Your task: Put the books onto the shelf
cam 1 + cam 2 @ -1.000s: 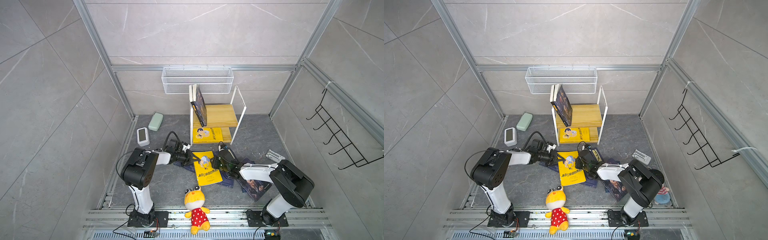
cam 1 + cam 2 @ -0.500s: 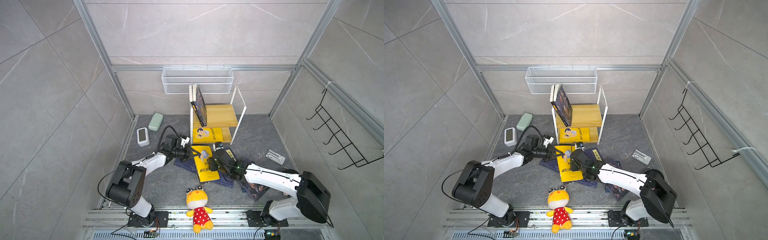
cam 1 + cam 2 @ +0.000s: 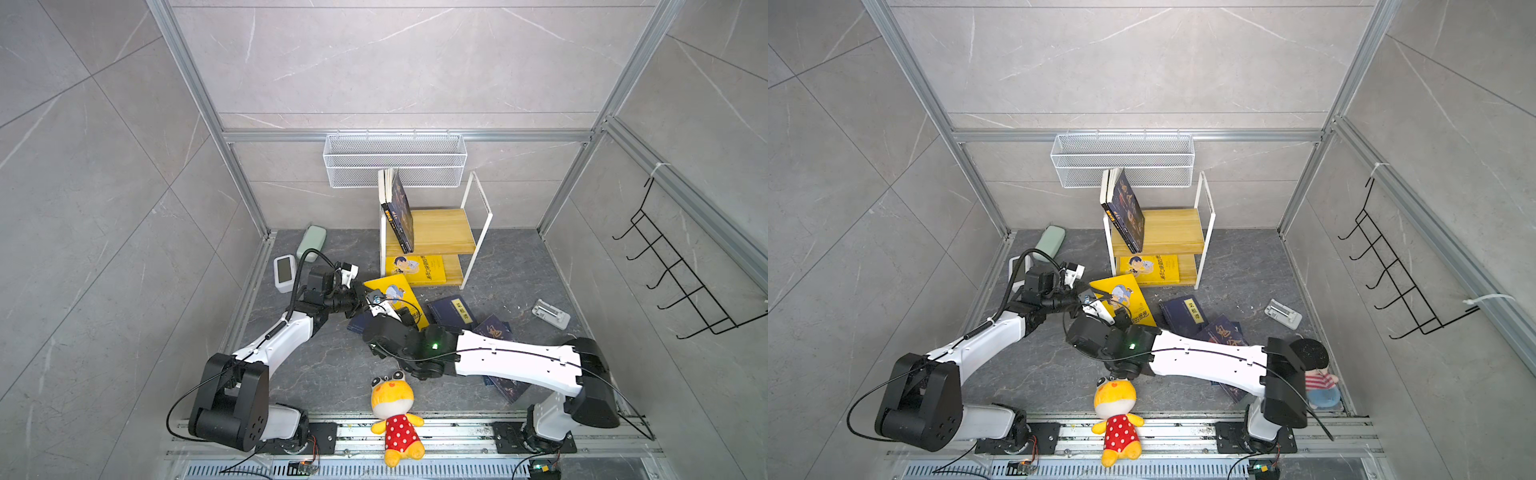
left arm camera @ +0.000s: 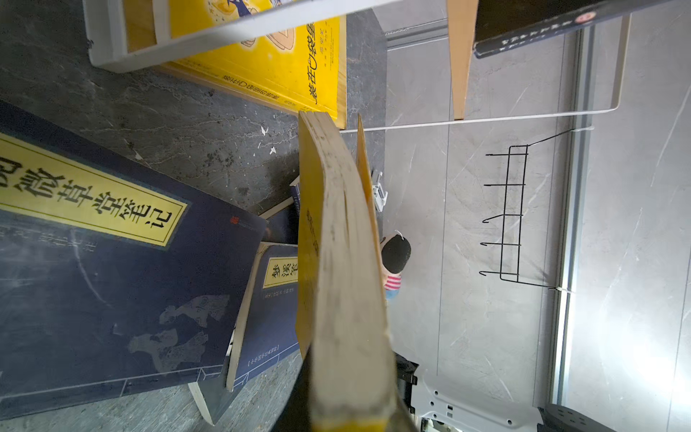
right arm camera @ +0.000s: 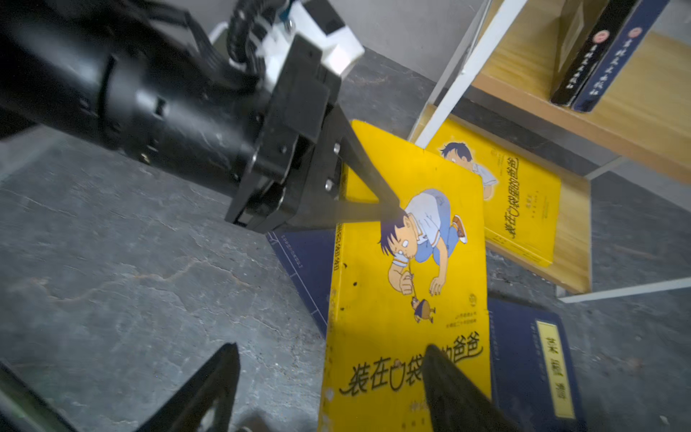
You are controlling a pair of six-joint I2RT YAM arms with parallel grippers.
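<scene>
With the left gripper (image 5: 389, 209), clamped tight on the upper corner of a yellow book (image 5: 411, 280), near the spine. Held that end raised and the whole book tilted, lower end down over a navy book (image 5: 306, 262) on the worktop (image 3: 332, 374). Had the right gripper (image 5: 332, 348) spread wide and grasping nothing, one finger above the yellow cover, the other above bare stone. Could not judge contact there.

Saw the shelf (image 3: 440, 230) at the back of the worktop, below a white wire basket (image 3: 395, 160) fixed on the back wall. Found two navy books (image 3: 399, 212) on its upper board, standing at the left end and leaning. Found a second yellow book (image 3: 419, 270) flat on the lower board, front edge just within the board. Saw more books loose on the worktop: a labelled navy book (image 3: 453, 311) just right of the held one, a patterned navy book (image 3: 494, 332) beside it, and a half-hidden navy book (image 3: 509, 390) under the right arm.

Noted the worktop as dark grey stone with pale veins and small white scraps (image 4: 267, 131) scattered on it. Noted grey tiled walls between aluminium posts on three sides, a black hook rack (image 3: 681, 282) on the right wall, and a metal rail (image 3: 457, 432) along the front under both arm bases. Also saw a green case (image 3: 311, 241) and a small white device (image 3: 284, 272) near the left wall, a yellow plush toy (image 3: 392, 409) at the front edge, and a dark-haired doll (image 3: 1310, 357) in the right front corner.
</scene>
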